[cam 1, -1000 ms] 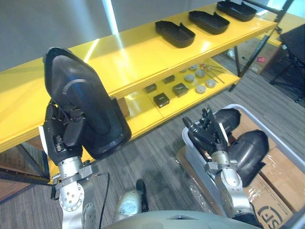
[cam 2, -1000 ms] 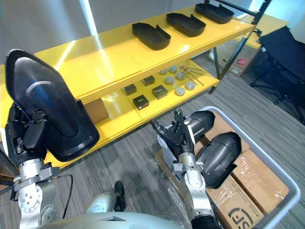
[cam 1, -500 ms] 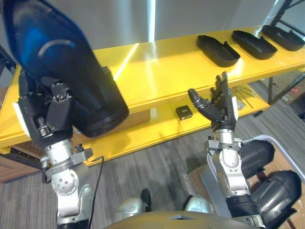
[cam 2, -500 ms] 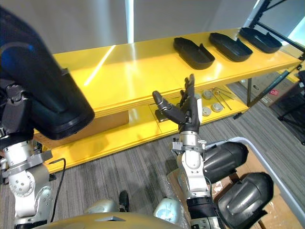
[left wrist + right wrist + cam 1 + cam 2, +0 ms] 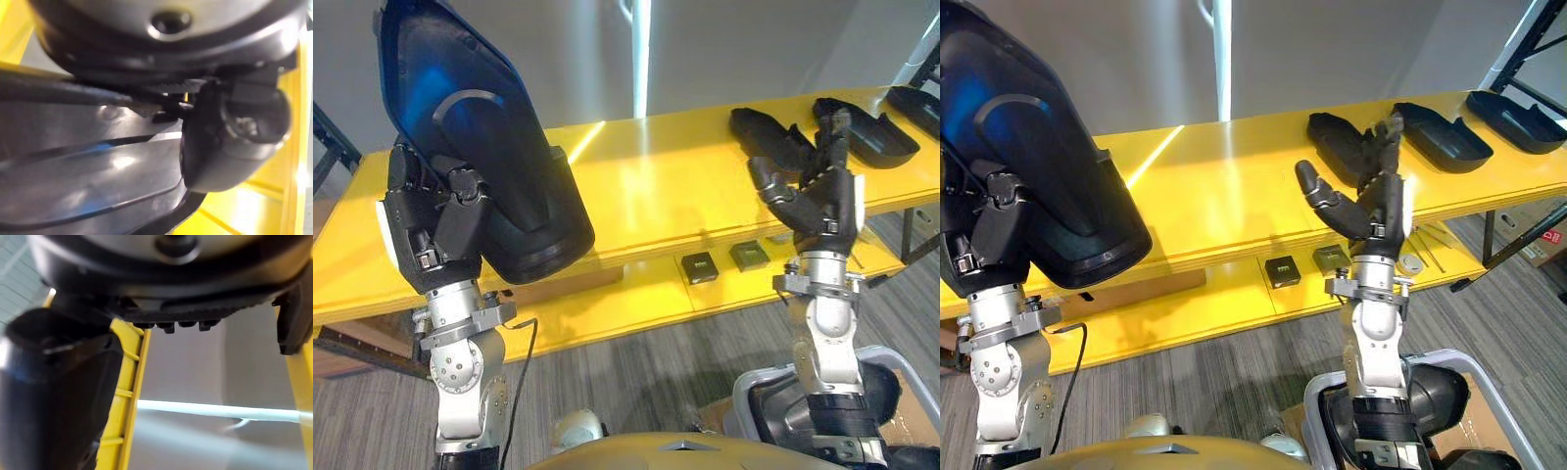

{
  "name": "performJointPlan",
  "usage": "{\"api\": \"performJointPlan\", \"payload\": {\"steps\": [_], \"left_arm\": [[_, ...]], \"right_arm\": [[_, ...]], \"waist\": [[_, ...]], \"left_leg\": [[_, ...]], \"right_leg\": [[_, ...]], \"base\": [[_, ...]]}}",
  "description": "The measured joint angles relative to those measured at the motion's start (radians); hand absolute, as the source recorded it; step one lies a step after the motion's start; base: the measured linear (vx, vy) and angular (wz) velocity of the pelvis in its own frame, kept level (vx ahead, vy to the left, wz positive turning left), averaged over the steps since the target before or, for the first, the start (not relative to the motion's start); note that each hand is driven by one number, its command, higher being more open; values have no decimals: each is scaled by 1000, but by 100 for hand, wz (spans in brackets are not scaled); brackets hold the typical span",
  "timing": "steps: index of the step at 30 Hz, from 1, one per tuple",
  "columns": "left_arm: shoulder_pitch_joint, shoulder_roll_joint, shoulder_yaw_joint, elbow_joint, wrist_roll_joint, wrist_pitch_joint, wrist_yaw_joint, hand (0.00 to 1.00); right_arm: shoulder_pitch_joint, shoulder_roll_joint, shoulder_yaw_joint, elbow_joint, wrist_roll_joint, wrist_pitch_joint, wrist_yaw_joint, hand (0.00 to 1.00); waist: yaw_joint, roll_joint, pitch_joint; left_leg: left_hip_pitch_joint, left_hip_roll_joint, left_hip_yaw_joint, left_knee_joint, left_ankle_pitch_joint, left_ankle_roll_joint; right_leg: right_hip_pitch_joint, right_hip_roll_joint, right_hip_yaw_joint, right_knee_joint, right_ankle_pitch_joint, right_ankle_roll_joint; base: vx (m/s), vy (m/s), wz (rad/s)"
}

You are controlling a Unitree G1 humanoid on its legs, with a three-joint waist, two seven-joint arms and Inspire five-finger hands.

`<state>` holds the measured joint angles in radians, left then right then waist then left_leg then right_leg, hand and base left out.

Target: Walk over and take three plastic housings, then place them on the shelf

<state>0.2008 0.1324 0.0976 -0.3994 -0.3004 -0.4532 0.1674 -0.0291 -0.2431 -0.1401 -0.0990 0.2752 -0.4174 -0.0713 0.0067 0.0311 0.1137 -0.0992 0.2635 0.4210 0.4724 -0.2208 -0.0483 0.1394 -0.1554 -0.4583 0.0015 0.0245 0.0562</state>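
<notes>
My left hand is shut on a large black plastic housing, which stands upright above the yellow shelf's left part. The left wrist view shows the housing's glossy wall pressed under the thumb. My right hand is raised before the shelf's front edge, open and holding nothing, with its fingers straight. Three more black housings lie in a row on the shelf's top board to the right. The right wrist view shows the thumb against the shelf's yellow edge.
The lower board carries small black blocks and round metal parts. A grey bin with dark housings stands on the carpet at the lower right. A grey wall rises behind the shelf. The top board's middle is bare.
The whole picture has shifted and the shelf now lies closer and more square-on. My right hand has risen to the height of the top board. My left hand holds the housing as before.
</notes>
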Motion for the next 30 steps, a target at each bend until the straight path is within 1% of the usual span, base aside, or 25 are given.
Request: {"api": "performJointPlan", "payload": {"steps": [1, 2, 3, 4, 5, 6, 8, 10, 11, 12, 13, 15, 16, 17, 18, 19, 20, 22, 24, 25, 26, 27, 28, 30], "left_arm": [[0, -5, -14, 1, 9, 0, -1, 0], [0, -10, -25, 3, 38, 0, -5, 0], [-2, 0, -28, 7, 41, -1, -17, 0], [-4, 8, -28, 7, 39, -1, -24, 0], [-7, 19, -24, 7, 37, -4, -35, 0], [-10, 36, -15, 7, 33, -3, -59, 0], [-10, 51, -7, 7, 33, 5, -76, 0], [-12, 72, 2, 7, 28, 27, -86, 0], [-14, 80, 7, 7, 24, 44, -91, 0], [-22, 84, 8, 7, 12, 74, -105, 0], [-43, 85, -4, 8, -9, 108, -116, 0], [-69, 86, -26, 9, -30, 150, -129, 0], [-96, 86, -58, 21, -62, 191, -140, 0], [-106, 87, -69, 28, -82, 209, -144, 0], [-139, 88, -100, 57, -111, 246, -146, 0], [-157, 89, -114, 74, -129, 264, -146, 0], [-194, 91, -141, 124, -143, 293, -140, 0], [-254, 99, -183, 216, -162, 336, -102, 0], [-300, 103, -194, 271, -162, 358, -67, 0], [-343, 105, -198, 313, -162, 375, -29, 0], [-360, 109, -201, 329, -163, 382, -5, 0], [-392, 115, -200, 365, -166, 400, 49, 0], [-404, 118, -200, 377, -170, 405, 66, 0], [-465, 122, -199, 439, -172, 416, 127, 0]], "right_arm": [[14, -8, -17, -14, 10, 0, 11, 100], [33, -26, -33, -25, 28, -1, 18, 100], [44, -19, -45, -24, 33, -1, 17, 100], [53, -16, -44, -25, 47, -1, 17, 100], [65, -9, -44, -25, 51, -1, 17, 100], [75, 10, -45, -25, 67, -1, 17, 100], [92, 28, -43, -26, 69, -1, 18, 100], [100, 46, -38, -26, 68, -1, 18, 100], [101, 56, -29, -26, 69, 0, 17, 100], [106, 58, -15, -26, 66, 0, 18, 100], [115, 58, -7, -26, 65, 3, 18, 100], [127, 60, 0, -26, 64, 17, 19, 100], [137, 60, 11, -26, 64, 36, 20, 100], [139, 60, 17, -26, 63, 41, 19, 100], [150, 60, 25, -26, 57, 41, 18, 100], [156, 61, 32, -26, 52, 41, 18, 100], [171, 62, 44, -27, 45, 41, 20, 100], [194, 64, 62, -29, 37, 41, 21, 100], [216, 64, 55, -34, -7, 41, 21, 100], [242, 63, 45, -34, -27, 42, 23, 100], [253, 63, 41, -34, -31, 44, 25, 100], [285, 63, 24, -34, -34, 51, 33, 100], [298, 63, 13, -34, -33, 52, 38, 100], [350, 61, -39, -33, -14, 54, 74, 100]], "waist": [[-12, 27, -16], [-15, 54, -30], [-15, 54, -34], [-21, 48, -32], [-34, 30, -26], [-43, 2, -16], [-42, -18, -22], [-40, -20, -23], [-40, -19, -23], [-43, -17, -24], [-43, -16, -24], [-48, -17, -24], [-62, -15, -25], [-68, -14, -26], [-68, -12, -27], [-68, -12, -27], [-77, -12, -27], [-110, -12, -28], [-127, -12, -28], [-140, -13, -28], [-147, -13, -28], [-165, -15, -28], [-174, -15, -28], [-194, -17, -29]], "left_leg": [[10, 29, -13, -87, 72, -21], [37, 45, -26, -168, 148, -58], [64, 17, -16, -202, 148, -74], [80, -6, -10, -223, 150, -70], [92, -37, -5, -251, 153, -63], [111, -78, 11, -291, 160, -45], [121, -109, 25, -321, 169, -33], [133, -119, 35, -334, 174, -29], [139, -120, 40, -338, 174, -29], [141, -120, 41, -338, 174, -30], [141, -119, 43, -341, 176, -33], [144, -116, 47, -350, 180, -38], [146, -114, 51, -359, 183, -40], [146, -114, 54, -362, 183, -41], [154, -114, 70, -375, 188, -44], [160, -114, 80, -381, 190, -45], [172, -113, 94, -392, 193, -48], [194, -112, 127, -412, 197, -53], [196, -110, 154, -417, 197, -55], [198, -107, 176, -423, 199, -58], [200, -104, 185, -424, 200, -59], [217, -97, 211, -426, 198, -65], [226, -95, 216, -427, 197, -67], [248, -93, 243, -442, 197, -72]], "right_leg": [[-2, 0, 2, 0, 1, 11], [-10, 0, 20, 2, 0, 37], [-17, -22, 40, 14, 2, 48], [-19, -40, 40, 20, 3, 49], [-18, -67, 39, 18, 7, 58], [-20, -100, 43, 14, 17, 72], [-32, -124, 51, 15, 26, 86], [-32, -132, 49, 16, 35, 95], [-31, -132, 50, 16, 37, 98], [-30, -129, 50, 16, 37, 98], [-32, -125, 50, 16, 37, 98], [-33, -119, 50, 16, 37, 98], [-36, -116, 52, 14, 36, 97], [-39, -115, 54, 14, 36, 97], [-49, -112, 70, 14, 38, 94], [-53, -111, 81, 14, 39, 94], [-55, -108, 94, 13, 39, 93], [-66, -101, 125, 13, 40, 92], [-88, -96, 153, 13, 44, 87], [-103, -90, 173, 13, 51, 79], [-108, -86, 183, 12, 55, 76], [-111, -77, 202, 12, 59, 73], [-109, -74, 208, 12, 60, 73], [-107, -66, 222, 12, 60, 73]], "base": [[91, 191, -27], [112, 276, -39], [95, 266, -38], [57, 241, -20], [41, 248, -4], [24, 266, -2], [30, 194, -7], [46, 77, -8], [37, 19, -10], [40, 7, -9], [32, -6, -5], [1, -14, -2], [-2, -25, -5], [-6, -16, -18], [-5, 5, -26], [-9, 9, -38], [-10, 5, -36], [-7, 3, -44], [-7, 5, -46], [-3, 1, -40], [4, -6, -58], [14, -11, -45], [13, -18, -49], [-1, -17, -27]]}}
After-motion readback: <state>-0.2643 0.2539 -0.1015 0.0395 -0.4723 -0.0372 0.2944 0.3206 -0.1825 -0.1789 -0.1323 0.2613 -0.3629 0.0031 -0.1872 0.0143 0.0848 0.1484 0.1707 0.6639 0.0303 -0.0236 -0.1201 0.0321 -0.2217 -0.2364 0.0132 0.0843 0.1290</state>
